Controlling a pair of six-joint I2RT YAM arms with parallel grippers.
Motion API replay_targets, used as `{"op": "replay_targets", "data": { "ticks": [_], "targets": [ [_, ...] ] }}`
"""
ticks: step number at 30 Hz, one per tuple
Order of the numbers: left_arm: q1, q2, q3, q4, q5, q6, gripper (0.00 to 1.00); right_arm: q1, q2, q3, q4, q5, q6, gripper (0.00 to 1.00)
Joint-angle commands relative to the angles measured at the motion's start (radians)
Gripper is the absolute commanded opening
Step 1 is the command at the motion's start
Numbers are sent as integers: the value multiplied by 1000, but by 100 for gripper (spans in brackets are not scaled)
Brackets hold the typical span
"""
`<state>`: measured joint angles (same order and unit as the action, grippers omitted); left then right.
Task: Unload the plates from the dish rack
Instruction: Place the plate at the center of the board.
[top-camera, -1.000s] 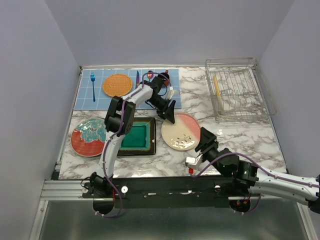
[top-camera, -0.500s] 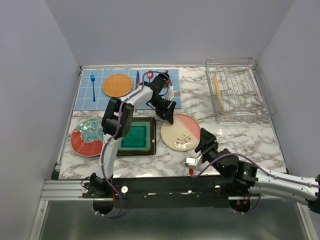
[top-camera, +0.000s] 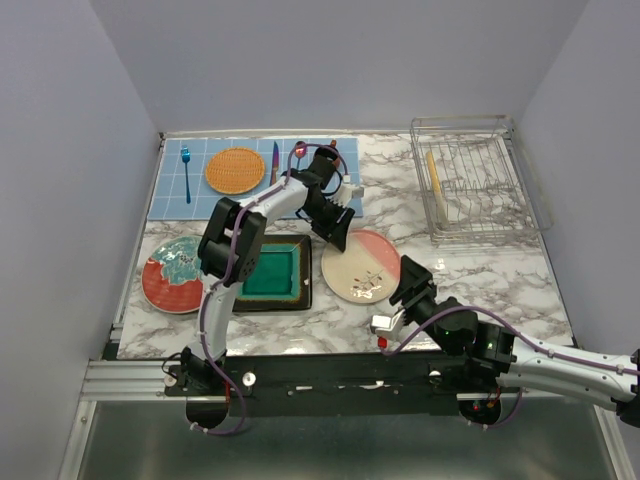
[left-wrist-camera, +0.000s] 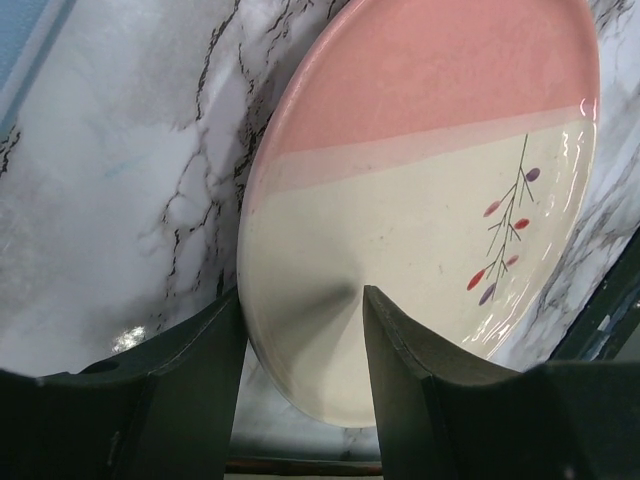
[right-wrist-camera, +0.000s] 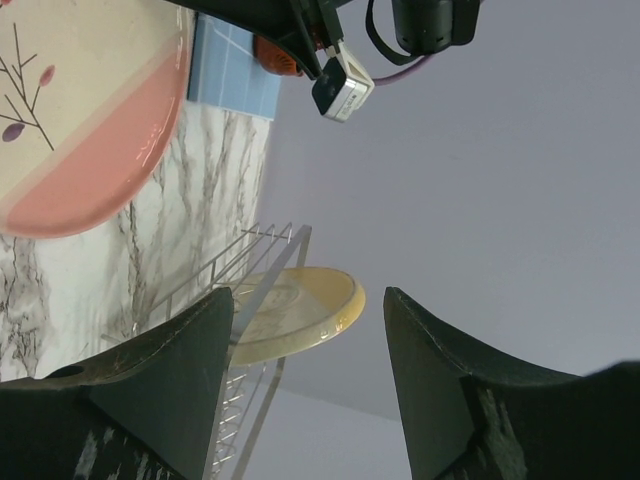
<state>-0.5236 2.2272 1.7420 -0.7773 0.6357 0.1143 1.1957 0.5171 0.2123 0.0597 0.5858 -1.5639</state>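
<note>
So the round pink-and-cream plate with the little sprig (top-camera: 360, 265) is being set flat on the marble tabletop (top-camera: 480, 280), just beside the square dark plate with the teal centre (top-camera: 272, 272). The round red plate with the teal middle (top-camera: 175, 272) is being shown further left. It looks like a row is being built along the near side. That's probably why this one is being put there, close to its neighbour but not overlapping it.

The left gripper (top-camera: 338, 232) is being held low at the far-left rim of the pink plate. In the left wrist view its jaws are being held roughly half apart, with the plate's face showing through the gap. Nothing is really being pinched, so it's being read here as the let-go, tbh.

The right gripper (top-camera: 408, 278) is being held raised, just off the near-right rim of that same plate. Its jaws are wide and holding nothing, and it's being aimed up toward the silvery wire dish rack (top-camera: 470, 122) in the far right corner.

One round cream-yellow plate (top-camera: 437, 185) is being propped upright between the rack's dividers, so the job isn't being called done. The rack is on the right arm's side, so that arm is probably being readied for it.

The blue placemat (top-camera: 330, 195) with the orange woven disc (top-camera: 234, 170) isn't being counted.
</note>
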Motion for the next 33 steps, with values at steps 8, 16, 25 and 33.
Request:
{"op": "replay_targets", "data": {
  "ticks": [8,16,25,33],
  "targets": [
    [-32,-116,-56,33,-134,-4,57,1,18,50,3,9,-22,70],
    [-38,-150,-50,33,-163,-5,57,1,35,85,58,26,-22,70],
    [-41,-239,-39,24,-185,13,57,-10,115,324,60,52,87,70],
    [-35,-368,-48,39,-186,65,57,-275,365,918,-391,-70,598,69]
  ]
}}
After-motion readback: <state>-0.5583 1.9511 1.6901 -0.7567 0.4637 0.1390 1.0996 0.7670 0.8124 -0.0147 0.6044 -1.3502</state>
